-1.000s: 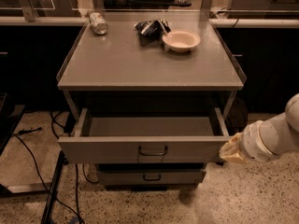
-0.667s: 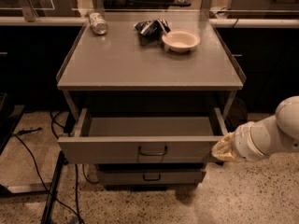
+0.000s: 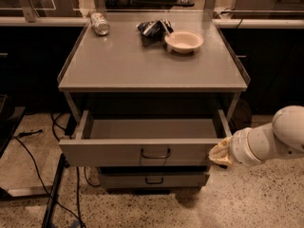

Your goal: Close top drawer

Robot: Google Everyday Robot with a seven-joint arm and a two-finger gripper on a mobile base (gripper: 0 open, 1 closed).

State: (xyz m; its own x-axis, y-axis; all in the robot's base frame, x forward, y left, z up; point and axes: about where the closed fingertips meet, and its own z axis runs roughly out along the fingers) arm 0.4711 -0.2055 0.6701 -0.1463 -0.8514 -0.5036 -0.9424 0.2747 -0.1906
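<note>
Your gripper [image 3: 219, 153] is at the right corner of the open top drawer [image 3: 142, 151]; its fingers are together. Pushing there may skew and jam it.

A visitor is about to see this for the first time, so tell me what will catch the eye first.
The top drawer stands pulled wide out of the grey cabinet, at the centre. The gripper, on a thick white arm coming from the right edge, sits at the right end of the drawer front. Near the back of the cabinet top lie a white bowl, a crumpled dark bag and a tipped can.
</note>
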